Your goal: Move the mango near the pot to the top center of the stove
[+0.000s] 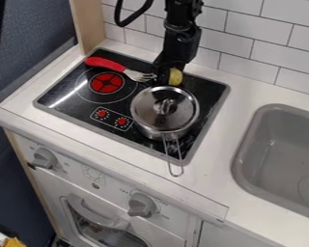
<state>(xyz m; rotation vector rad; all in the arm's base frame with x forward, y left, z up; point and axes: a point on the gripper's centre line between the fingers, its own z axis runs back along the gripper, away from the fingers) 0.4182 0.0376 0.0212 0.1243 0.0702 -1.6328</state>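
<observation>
Mango at pincer — knob print too small to read.

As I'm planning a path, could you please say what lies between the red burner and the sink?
The camera view shows the lidded pot between them, then stove rim and white counter.

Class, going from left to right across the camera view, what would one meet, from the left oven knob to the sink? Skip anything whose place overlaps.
Left knob → fork → mango → sink
</observation>
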